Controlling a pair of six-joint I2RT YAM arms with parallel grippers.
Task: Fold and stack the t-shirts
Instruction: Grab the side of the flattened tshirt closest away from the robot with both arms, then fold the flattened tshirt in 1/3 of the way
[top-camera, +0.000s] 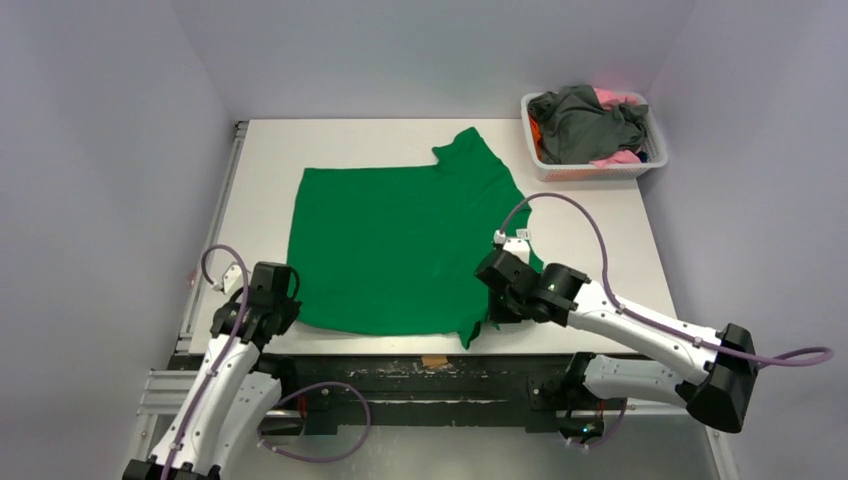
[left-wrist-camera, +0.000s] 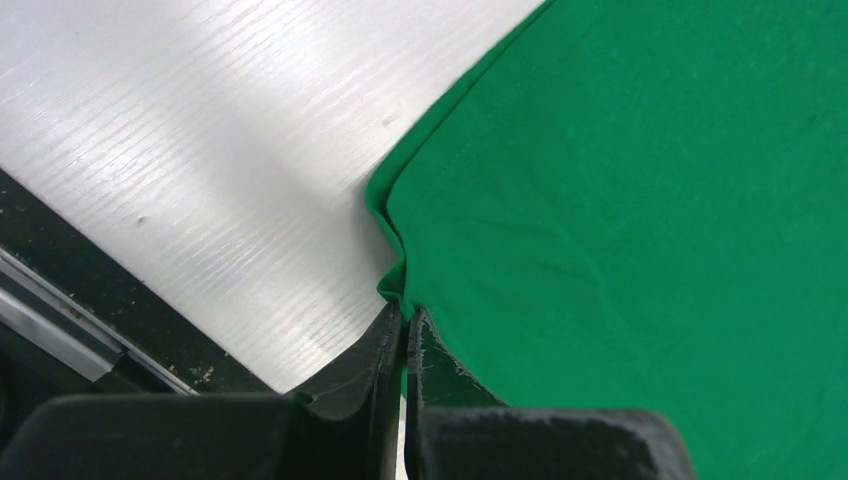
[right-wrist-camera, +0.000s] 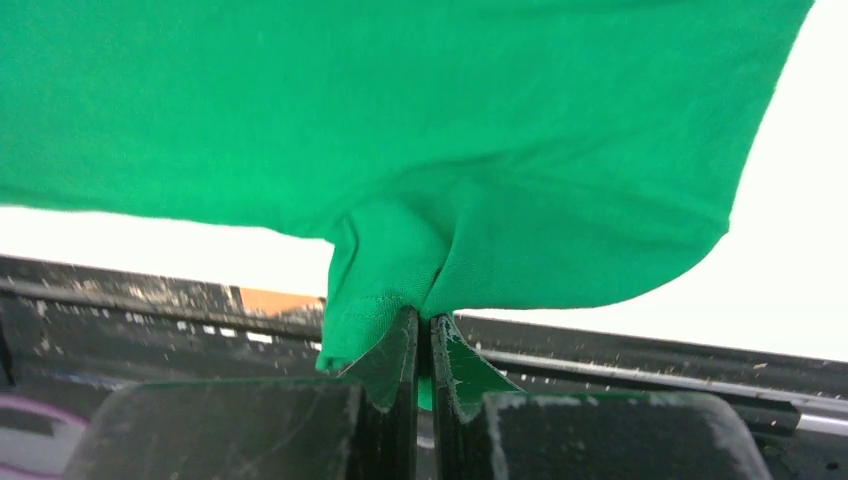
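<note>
**A:** Where is the green t-shirt (top-camera: 390, 250)?

**B:** It is spread flat on the white table (top-camera: 265, 170) and stretches away from both sets of fingers. Its near edge runs from one gripper to the other.

**A:** What is the left gripper (left-wrist-camera: 404, 325) doing?

**B:** Its two black fingers are pinched tight on the shirt's near left corner. The fabric puckers just ahead of the fingertips and lies smooth to their right. Bare table lies to their left.

**A:** And the right gripper (right-wrist-camera: 425, 330)?

**B:** It is also clamped on the shirt, at the near right corner by the sleeve. The cloth bunches into a small fold at the fingertips and fans out wide beyond them.

**A:** Are there other shirts?

**B:** Yes. A dark grey t-shirt (top-camera: 585, 125) and a pink t-shirt (top-camera: 612, 97) are heaped in a white basket (top-camera: 590, 172). It sits well beyond the right fingers, at the table's far right corner.
</note>
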